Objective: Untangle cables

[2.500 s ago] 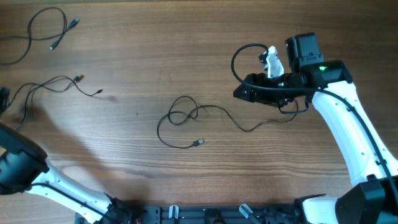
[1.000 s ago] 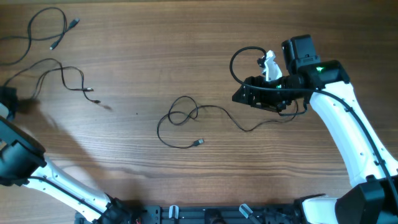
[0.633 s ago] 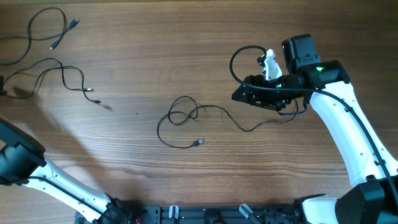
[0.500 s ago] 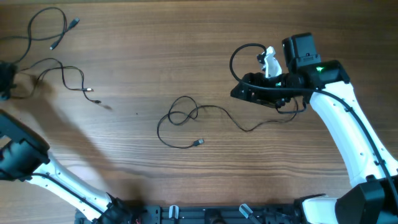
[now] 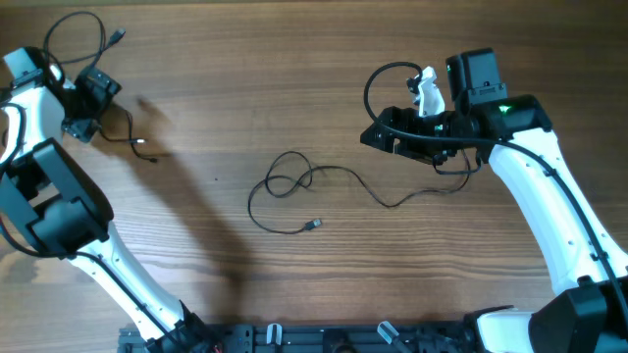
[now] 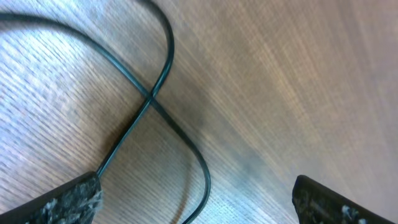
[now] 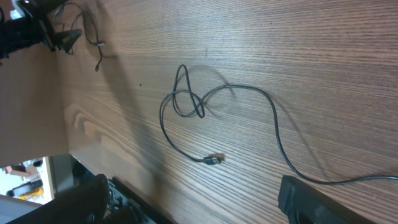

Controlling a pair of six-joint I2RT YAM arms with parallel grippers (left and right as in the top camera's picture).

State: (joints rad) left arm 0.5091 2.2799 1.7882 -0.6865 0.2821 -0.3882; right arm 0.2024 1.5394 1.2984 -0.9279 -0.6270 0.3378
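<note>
Three thin black cables lie on the wooden table. The middle cable (image 5: 343, 172) has a small loop (image 7: 186, 102) and a silvery plug (image 7: 214, 160). My right gripper (image 5: 378, 139) hovers just past its right end, open with nothing between the fingers (image 7: 199, 205). At the top left, my left gripper (image 5: 83, 108) stands open over a second cable (image 5: 137, 142). In the left wrist view that cable crosses itself (image 6: 149, 98) and runs down between the spread fingertips (image 6: 198, 200), not gripped. A third cable, plug end (image 5: 117, 37), curls just above the left gripper.
The right arm's own thicker black cable (image 5: 373, 83) arcs beside a white part (image 5: 427, 93) on the wrist. The table's near edge and the arm bases (image 5: 324, 338) show at the bottom. The left arm's shadow falls across the left of the table.
My left gripper has opened wider and swung in from the left edge toward the top-left cables. The right gripper has opened wider and edged slightly left.
</note>
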